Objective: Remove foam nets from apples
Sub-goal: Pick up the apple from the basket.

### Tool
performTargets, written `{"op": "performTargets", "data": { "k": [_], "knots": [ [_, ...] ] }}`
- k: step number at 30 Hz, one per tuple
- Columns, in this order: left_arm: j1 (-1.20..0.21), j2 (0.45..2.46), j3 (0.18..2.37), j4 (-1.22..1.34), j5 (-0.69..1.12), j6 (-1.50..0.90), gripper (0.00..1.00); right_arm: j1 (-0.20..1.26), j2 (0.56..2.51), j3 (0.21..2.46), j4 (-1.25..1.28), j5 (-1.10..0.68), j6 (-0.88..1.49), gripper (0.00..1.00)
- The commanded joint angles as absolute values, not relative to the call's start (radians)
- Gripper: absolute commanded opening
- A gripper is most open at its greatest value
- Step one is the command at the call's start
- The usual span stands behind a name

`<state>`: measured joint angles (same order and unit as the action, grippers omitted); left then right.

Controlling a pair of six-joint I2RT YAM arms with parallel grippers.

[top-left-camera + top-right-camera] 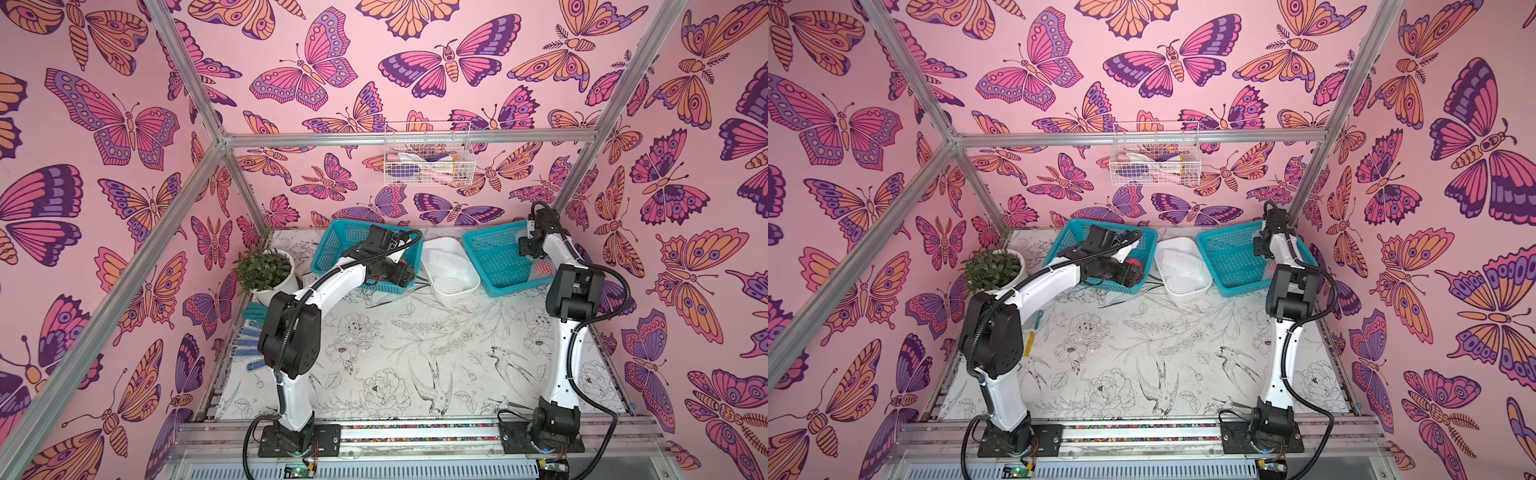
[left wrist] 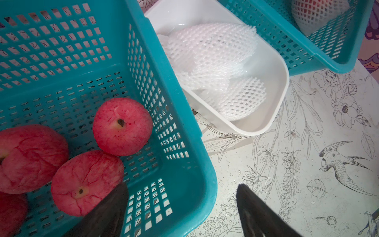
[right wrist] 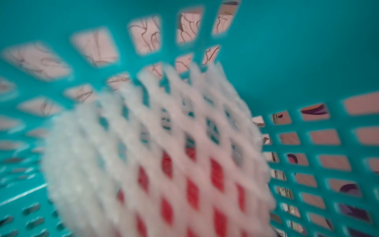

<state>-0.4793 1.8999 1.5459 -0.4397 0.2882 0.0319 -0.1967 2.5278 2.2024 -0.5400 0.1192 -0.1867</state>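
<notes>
At least four bare red apples (image 2: pixel 122 126) (image 2: pixel 86 182) (image 2: pixel 30 158) lie in the left teal basket (image 2: pixel 143 71). My left gripper (image 2: pixel 181 185) hangs open over that basket's near corner, holding nothing; it also shows in a top view (image 1: pixel 409 274). Several empty foam nets (image 2: pixel 211 55) are piled in the white tray (image 2: pixel 256 127). In the right teal basket (image 1: pixel 494 257) lie two netted apples (image 1: pixel 542 268). My right gripper (image 1: pixel 534 257) reaches down onto one of them. In the right wrist view the blurred foam net (image 3: pixel 164 133) fills the picture with red apple showing through its holes. That gripper's fingers are hidden.
A potted plant (image 1: pixel 266 272) stands at the table's left edge, with gloves (image 1: pixel 249 345) lying in front of it. A white wire basket (image 1: pixel 428 160) hangs on the back wall. The tray sits between the two teal baskets.
</notes>
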Motion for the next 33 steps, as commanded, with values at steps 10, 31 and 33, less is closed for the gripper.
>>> {"op": "performTargets", "data": {
  "k": [10,31,33],
  "knots": [
    [-0.488,1.830,1.530,-0.456,0.289,0.052,0.85,-0.182,2.314,2.021,-0.487,0.071,-0.206,0.52],
    [-0.556,1.752,1.528,-0.540,0.334,0.027,0.89,-0.181,2.108,1.837,-0.334,-0.058,-0.156,0.54],
    [-0.558,1.750,1.525,-0.543,0.329,0.025,0.89,-0.178,2.135,1.878,-0.366,-0.083,-0.143,0.53]
  ]
}}
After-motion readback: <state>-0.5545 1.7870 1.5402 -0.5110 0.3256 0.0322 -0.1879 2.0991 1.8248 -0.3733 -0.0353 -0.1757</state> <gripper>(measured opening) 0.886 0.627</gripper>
